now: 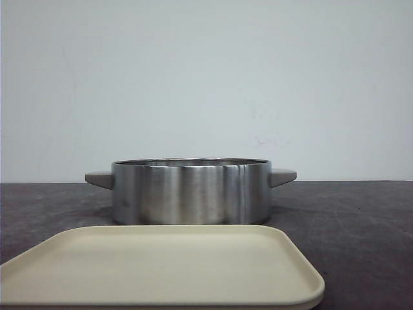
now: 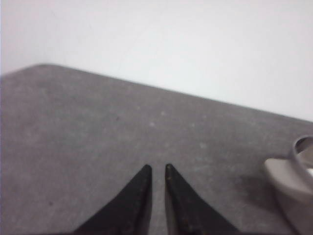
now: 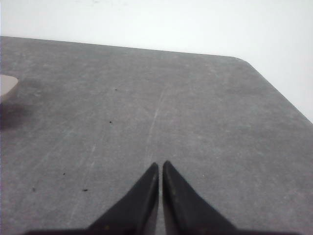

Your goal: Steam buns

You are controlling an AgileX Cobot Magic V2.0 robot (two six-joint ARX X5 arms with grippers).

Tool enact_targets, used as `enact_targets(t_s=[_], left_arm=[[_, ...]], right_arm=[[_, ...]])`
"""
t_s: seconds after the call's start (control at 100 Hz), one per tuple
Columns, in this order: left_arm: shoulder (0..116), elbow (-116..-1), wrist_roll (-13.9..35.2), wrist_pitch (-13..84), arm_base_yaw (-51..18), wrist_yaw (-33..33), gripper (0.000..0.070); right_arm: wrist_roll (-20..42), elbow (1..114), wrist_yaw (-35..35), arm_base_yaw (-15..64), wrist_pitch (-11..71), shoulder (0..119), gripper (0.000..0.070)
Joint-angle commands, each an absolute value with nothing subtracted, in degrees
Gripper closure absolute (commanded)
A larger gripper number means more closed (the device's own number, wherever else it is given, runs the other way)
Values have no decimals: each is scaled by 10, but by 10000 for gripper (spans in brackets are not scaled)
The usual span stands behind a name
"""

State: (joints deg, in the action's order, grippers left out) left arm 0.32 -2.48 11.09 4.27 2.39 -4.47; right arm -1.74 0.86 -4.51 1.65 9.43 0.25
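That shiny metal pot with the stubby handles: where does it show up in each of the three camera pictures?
Front view: steel pot at centre, behind the cream tray.
Left wrist view: only its rim and one handle at the edge.
Right wrist view: only a handle tip.
Shared landmark: the dark tabletop.

Front camera low, close behind tray [image 1: 161,268], facing pot [image 1: 190,192]. Wrist cameras low over desk [image 3: 146,112]; all share the pot handles.

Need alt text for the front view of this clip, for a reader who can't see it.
A round steel pot with two grey side handles stands on a dark table before a plain pale wall. A cream rectangular tray, nothing on it, lies in front of the pot, nearer the camera. No buns, arms or claws appear in this view.
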Motion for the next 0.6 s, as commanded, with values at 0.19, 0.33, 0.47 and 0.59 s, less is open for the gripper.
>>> enact_targets(t_s=[0.19, 0.33, 0.47, 0.59], left_arm=[[2, -8, 98, 55, 49, -40, 700], [2, -8, 66, 101, 57, -40, 700], [2, -8, 51, 112, 64, -10, 700], [2, -8, 44, 109, 64, 46, 700]], right_arm=[[-19, 7, -45, 17, 90, 2, 693], [-19, 7, -45, 17, 90, 2, 693], [-19, 7, -45, 17, 90, 2, 693], [-19, 7, -45, 17, 90, 2, 693]])
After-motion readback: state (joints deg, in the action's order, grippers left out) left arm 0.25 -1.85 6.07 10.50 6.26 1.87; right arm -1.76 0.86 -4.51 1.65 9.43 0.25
